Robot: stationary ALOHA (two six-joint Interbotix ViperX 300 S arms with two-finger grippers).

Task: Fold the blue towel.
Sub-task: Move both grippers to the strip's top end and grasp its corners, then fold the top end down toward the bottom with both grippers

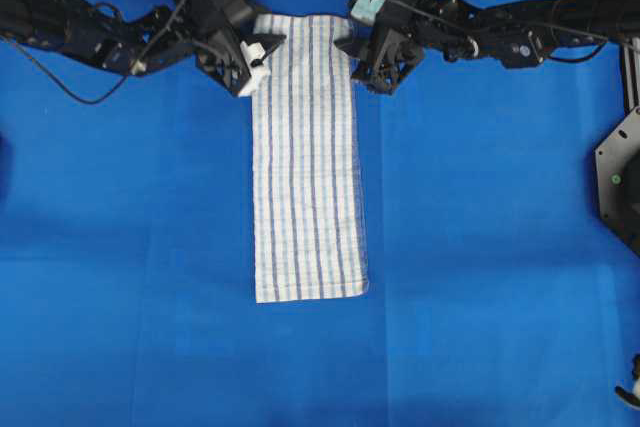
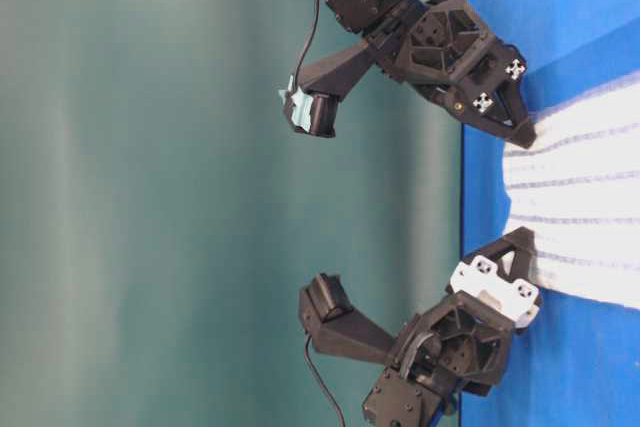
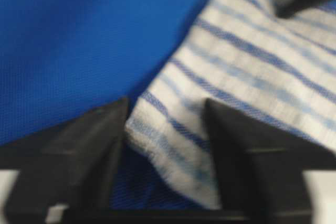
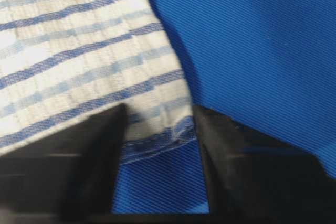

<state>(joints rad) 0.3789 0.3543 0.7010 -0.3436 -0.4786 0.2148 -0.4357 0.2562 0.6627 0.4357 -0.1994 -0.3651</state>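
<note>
Black fingers [image 3: 79, 150] of the left gripper [image 3: 165, 145] and right gripper [image 4: 157, 145] straddle, part-spread, the blue towel's [image 1: 305, 167] far corners on the worktop [image 1: 120, 247]; grasping step under way, next likely pinching shut, then lifting both corners toward the near edge.

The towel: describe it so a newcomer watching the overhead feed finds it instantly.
Start from the solid-blue table covering filling the overhead view; in its middle lies one long narrow cloth, the blue towel. Its far end sits between the left gripper and the right gripper, one at each corner. It alone is white, with thin blue stripes.
</note>
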